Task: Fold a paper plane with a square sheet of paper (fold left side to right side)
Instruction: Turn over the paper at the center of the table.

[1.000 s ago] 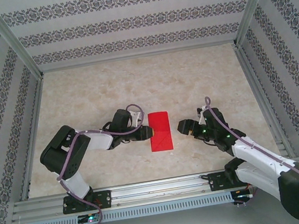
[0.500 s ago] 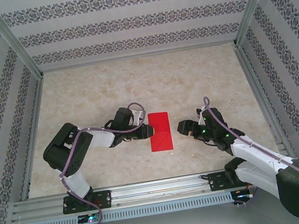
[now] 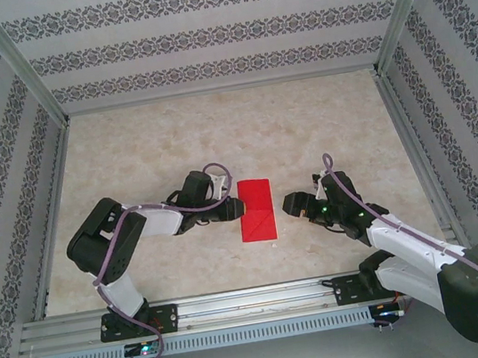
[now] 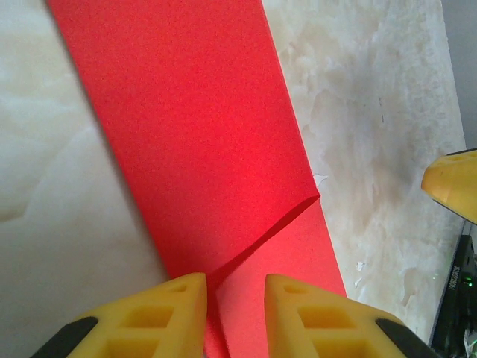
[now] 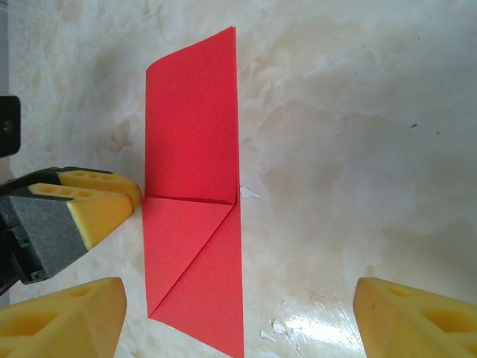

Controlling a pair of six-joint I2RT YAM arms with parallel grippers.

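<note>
partly hidden: the left gripper [image 3: 236,206] sets its tips at the left edge of the square sheet of paper [image 3: 257,210], jaws a narrow slit apart; whether they pinch the paper cannot be told. its arm lies low, elbow bent, reaching rightward. one sheet, folded to a strip with one diagonal flap, lies flat on the table [image 3: 215,137] between two arms. the right gripper [image 3: 290,205], near the sheet's right edge, stands released, jaws wide, holding nothing.
</note>
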